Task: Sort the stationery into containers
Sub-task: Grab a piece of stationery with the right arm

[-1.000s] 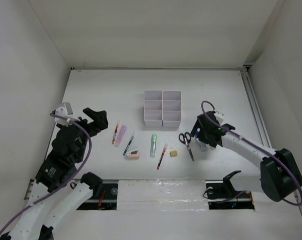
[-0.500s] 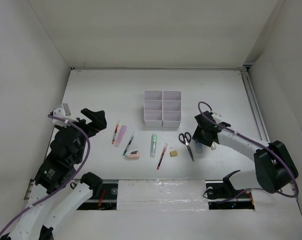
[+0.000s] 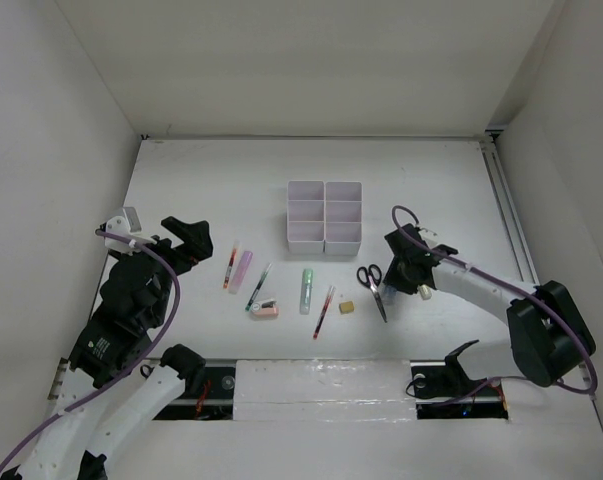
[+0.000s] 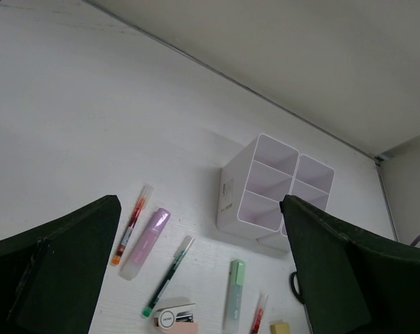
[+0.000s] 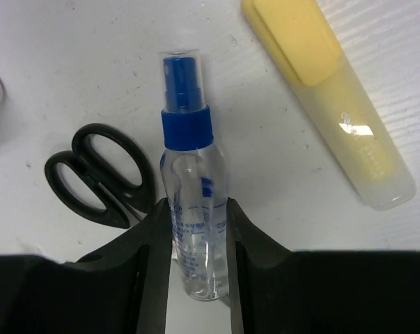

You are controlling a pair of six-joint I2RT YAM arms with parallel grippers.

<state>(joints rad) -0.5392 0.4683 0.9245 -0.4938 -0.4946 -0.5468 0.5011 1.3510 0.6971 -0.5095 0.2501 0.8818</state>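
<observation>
White walls box in a white tabletop, where the right gripper (image 5: 196,216) has its fingers pressed against both sides of a clear spray bottle (image 5: 192,160) with a blue cap. It lies flat between the black scissors (image 3: 379,300) and a yellow highlighter (image 5: 328,104), right of the six-cell organiser (image 3: 325,215). Held low on its smooth round body, it may swivel or squirt free when lifted. The left gripper (image 4: 199,264) gapes wide, empty.

White tabletop (image 3: 211,180), plain white walls (image 3: 311,60), even light
</observation>
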